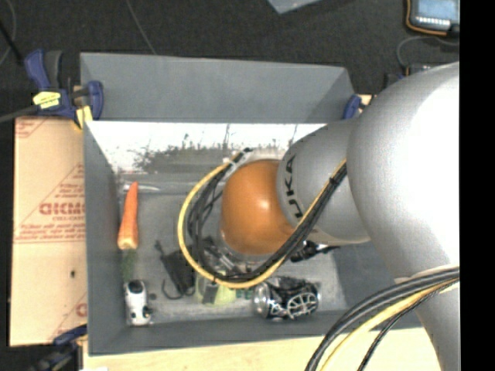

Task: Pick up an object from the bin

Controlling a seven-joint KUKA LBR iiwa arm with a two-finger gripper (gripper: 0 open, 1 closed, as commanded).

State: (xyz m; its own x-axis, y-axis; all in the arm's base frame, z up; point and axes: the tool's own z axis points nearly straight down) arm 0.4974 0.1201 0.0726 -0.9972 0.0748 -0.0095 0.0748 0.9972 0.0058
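Low over the middle of the bin (209, 91), toward its front edge, the arm (371, 184) reaches in from the right. Its orange cover (251, 207) and a loop of cables (188, 207) sit above the gripper (220, 269), dark parts of which show under the cover's lower rim. Whether it is spread wide, drawn narrow or closed on something I cannot tell, since the cover hides that. Nearest to it on the floor are a small green thing (220, 294) just by the front edge, a black thing (176, 273) to its left, and a silver-and-black meshed thing (288, 300) further right along the same edge. A carrot (128, 216) lies along the left wall, well apart, and a small white toy (137, 301) stands in the front-left corner. Everything visible rests on the floor and nothing is seen raised, so I judge the pick as not yet made: the arm is down among the things, probably over the green or black one. A sure grip and the lift out of the bin are left to do.
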